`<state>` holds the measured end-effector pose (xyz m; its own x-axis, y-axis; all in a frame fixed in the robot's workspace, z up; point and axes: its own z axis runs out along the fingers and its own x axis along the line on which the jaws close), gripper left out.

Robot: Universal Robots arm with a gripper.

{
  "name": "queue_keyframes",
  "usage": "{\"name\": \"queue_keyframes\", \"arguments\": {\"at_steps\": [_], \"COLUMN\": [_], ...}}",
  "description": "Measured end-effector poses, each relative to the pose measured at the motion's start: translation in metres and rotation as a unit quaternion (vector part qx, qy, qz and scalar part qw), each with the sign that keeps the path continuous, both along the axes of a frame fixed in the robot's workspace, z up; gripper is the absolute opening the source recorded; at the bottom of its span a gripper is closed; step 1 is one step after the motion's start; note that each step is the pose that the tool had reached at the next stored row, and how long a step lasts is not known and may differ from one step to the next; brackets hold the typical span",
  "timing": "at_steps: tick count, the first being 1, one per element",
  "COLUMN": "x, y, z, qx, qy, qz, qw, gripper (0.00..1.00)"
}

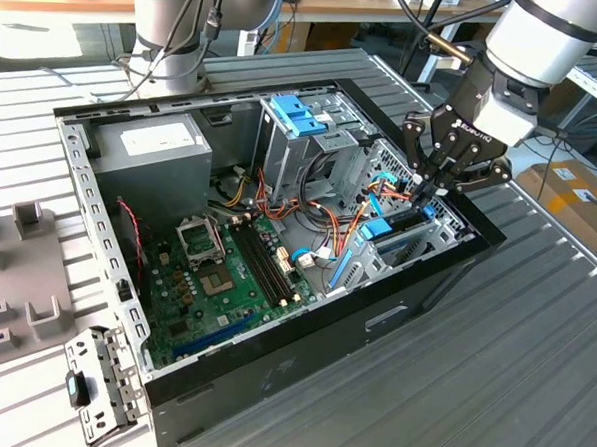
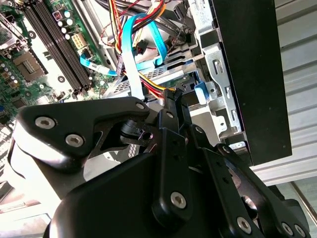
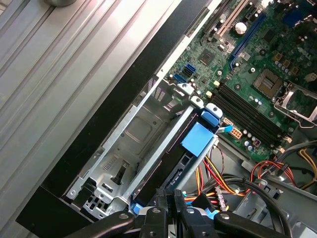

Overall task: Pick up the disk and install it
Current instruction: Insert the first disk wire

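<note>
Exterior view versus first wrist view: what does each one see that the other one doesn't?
The exterior view brings the grey power-supply box, the grey tray and the arm's white body. The first wrist view brings the bare metal floor of the drive cage beside the disk. Both share the green motherboard, the coloured cables and the gripper at the disk.

Robotics lab: open computer case (image 1: 274, 312) on slatted metal workbench (image 1: 533, 326).

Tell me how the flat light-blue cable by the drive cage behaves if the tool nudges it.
The flat light-blue cable is probably floppy: it curves in a loose loop in the second wrist view. Likely light, so should yield easily. It runs among other wires, so it may snag.
</note>
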<state>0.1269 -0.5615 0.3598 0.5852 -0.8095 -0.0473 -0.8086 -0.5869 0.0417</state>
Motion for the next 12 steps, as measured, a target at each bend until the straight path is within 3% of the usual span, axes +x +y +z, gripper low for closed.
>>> {"name": "queue_keyframes", "arguments": {"at_steps": [12], "x": [0.0], "y": [0.0], "z": [-0.0003], "qx": [0.0], "qy": [0.0], "qz": [-0.004], "qw": [0.99999], "gripper": [0.16]}}
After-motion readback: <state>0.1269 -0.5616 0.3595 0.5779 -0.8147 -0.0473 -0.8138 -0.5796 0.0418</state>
